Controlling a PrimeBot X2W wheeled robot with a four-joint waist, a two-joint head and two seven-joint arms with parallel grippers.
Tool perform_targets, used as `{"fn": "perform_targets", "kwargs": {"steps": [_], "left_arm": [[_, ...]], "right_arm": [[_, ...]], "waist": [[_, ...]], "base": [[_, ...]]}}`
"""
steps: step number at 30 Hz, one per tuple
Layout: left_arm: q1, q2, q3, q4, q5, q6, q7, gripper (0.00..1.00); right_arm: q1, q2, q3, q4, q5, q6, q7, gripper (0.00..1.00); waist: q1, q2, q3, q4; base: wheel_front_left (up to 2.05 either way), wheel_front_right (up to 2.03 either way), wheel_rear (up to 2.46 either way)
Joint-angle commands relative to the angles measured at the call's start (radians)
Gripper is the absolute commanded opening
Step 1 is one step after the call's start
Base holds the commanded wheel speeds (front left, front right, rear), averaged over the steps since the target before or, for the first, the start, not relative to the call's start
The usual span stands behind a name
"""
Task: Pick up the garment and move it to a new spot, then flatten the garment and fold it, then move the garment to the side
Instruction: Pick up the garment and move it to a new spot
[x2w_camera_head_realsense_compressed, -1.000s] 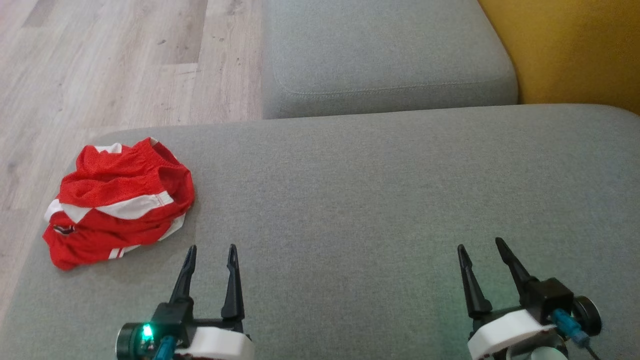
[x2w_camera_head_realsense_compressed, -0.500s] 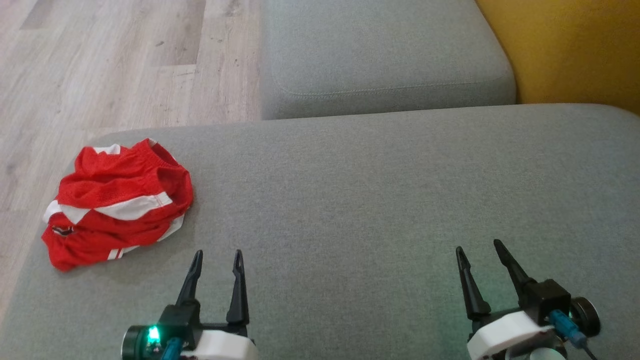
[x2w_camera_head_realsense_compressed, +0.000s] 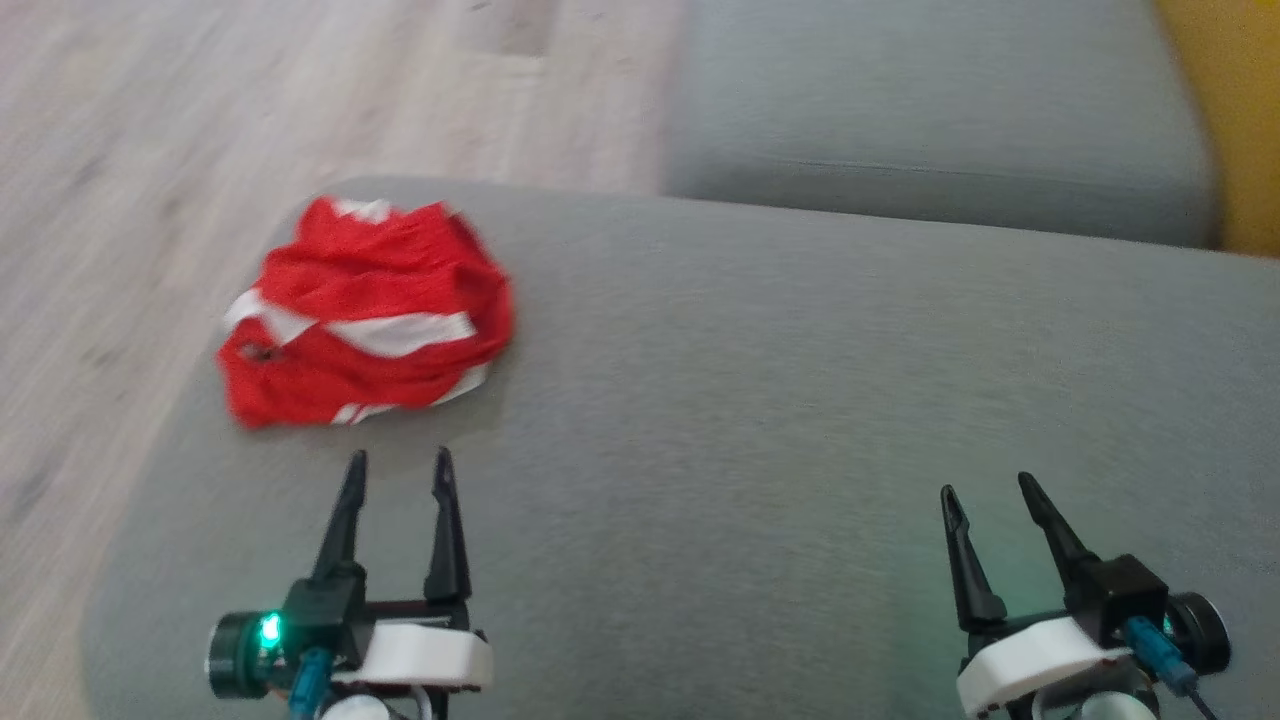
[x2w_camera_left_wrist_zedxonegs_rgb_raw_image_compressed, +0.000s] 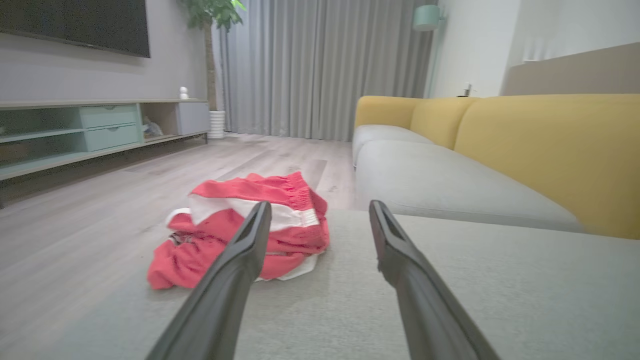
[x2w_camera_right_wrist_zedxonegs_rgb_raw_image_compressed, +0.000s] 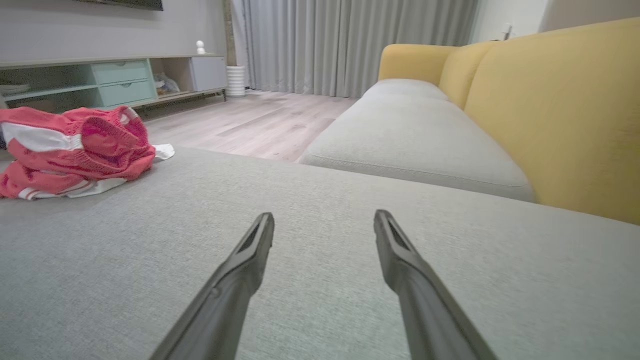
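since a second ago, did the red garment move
No. The red garment still lies at the far-left corner of the grey cushion; the whole view shifted, so the camera moved.

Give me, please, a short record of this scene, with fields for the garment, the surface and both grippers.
garment: red with white stripes, crumpled, near the cushion's left edge
surface: grey cushion
left gripper: open, empty, close to the garment, not touching
right gripper: open, empty, well to the garment's right
stage: garment not yet picked up
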Motion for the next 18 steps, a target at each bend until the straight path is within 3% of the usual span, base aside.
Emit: {"fn": "perform_targets", "kwargs": {"steps": [1, 11, 18], "left_arm": [[-0.058, 0.003, 0.044, -0.042, 0.012, 0.01, -0.01, 1.0], [-0.059, 0.003, 0.089, -0.093, 0.028, 0.02, -0.01, 1.0], [-0.189, 0.003, 0.119, -0.184, 0.061, -0.024, -0.01, 1.0]], "right_arm": [[-0.033, -0.008, 0.023, -0.036, -0.007, 0.008, -0.011, 1.0], [-0.027, -0.008, -0.032, -0.054, -0.051, 0.008, -0.011, 1.0], [-0.051, -0.008, -0.086, -0.088, -0.133, 0.008, -0.011, 1.0]], "waist": [[0.0, 0.0, 0.037, 0.099], [0.0, 0.0, 0.078, 0.289], [0.0, 0.0, 0.158, 0.322]], "base": [[0.0, 0.0, 0.0], [0.0, 0.0, 0.0], [0.0, 0.0, 0.0]]}}
